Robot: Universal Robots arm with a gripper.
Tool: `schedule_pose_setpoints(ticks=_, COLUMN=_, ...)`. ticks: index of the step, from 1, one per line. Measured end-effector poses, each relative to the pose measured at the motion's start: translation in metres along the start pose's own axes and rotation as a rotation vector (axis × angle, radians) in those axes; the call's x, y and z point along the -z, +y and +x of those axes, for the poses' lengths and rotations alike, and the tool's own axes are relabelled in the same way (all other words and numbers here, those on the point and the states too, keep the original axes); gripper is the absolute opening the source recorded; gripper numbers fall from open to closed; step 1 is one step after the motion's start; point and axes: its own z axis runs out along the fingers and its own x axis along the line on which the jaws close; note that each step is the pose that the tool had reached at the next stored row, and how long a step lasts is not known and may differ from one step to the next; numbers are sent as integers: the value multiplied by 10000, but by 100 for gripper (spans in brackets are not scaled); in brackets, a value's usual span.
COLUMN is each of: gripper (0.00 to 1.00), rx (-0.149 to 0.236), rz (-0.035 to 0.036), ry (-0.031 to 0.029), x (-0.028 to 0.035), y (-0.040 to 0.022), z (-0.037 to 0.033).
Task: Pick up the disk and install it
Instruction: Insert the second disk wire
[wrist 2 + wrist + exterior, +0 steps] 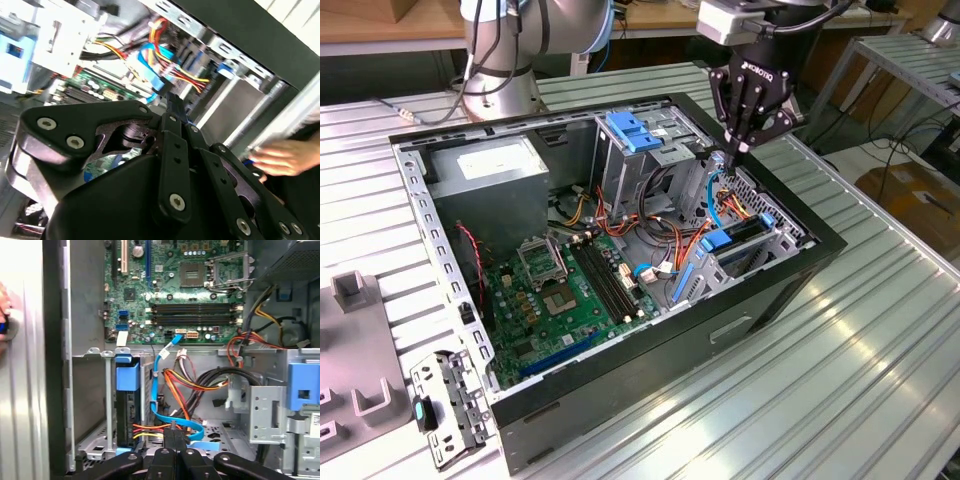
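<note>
The disk (744, 233) stands on edge in the lower drive cage of the open computer case (800, 265), at the exterior view's right. Its dark body and blue rail (127, 376) show in the first wrist view, with red and yellow wires running to its end. My gripper (736, 158) hangs just above the cage, beside the disk, with its fingers shut together. In both wrist views the fingertips (172, 434) meet close to a flat blue data cable (176, 423), and I see nothing held between them. The second wrist view looks along the shut gripper (172, 99).
A grey power-supply box (485, 172) fills the case's far corner and the green motherboard (560, 290) covers its floor. A bare blue caddy (634, 131) sits atop the upper bay. Loose cables (665, 240) cross the middle. A person's hand (280, 157) rests outside the case wall.
</note>
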Motion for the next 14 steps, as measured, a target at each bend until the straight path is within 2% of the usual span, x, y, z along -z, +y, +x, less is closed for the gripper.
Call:
schedule_pose_setpoints(ticks=1, gripper=11, rx=10, rz=4, ry=206, x=1, y=-2, z=-9)
schedule_pose_setpoints(ticks=2, gripper=11, rx=17, rz=8, ry=380, x=1, y=-8, z=-21)
schedule_pose_setpoints(ticks=3, gripper=11, rx=22, rz=6, ry=504, x=-2, y=-16, z=-39)
schedule_pose_setpoints(ticks=4, gripper=11, rx=25, rz=-2, ry=537, x=-10, y=-25, z=-55)
schedule_pose_setpoints(ticks=5, gripper=11, rx=33, rz=-42, ry=540, x=-44, y=-42, z=-124)
schedule_pose_setpoints(ticks=6, gripper=11, rx=34, rz=-50, ry=541, x=-69, y=-42, z=-202)
schedule_pose_setpoints(ticks=7, gripper=11, rx=34, rz=-51, ry=543, x=-65, y=-41, z=-257)
schedule_pose_setpoints(ticks=9, gripper=11, rx=36, rz=-49, ry=587, x=-59, y=-40, z=-290)
schedule_pose_setpoints(ticks=11, gripper=11, rx=42, rz=-47, ry=725, x=-66, y=-40, z=-324)
schedule_pose_setpoints(ticks=14, gripper=11, rx=47, rz=-44, ry=870, x=-110, y=-37, z=-343)
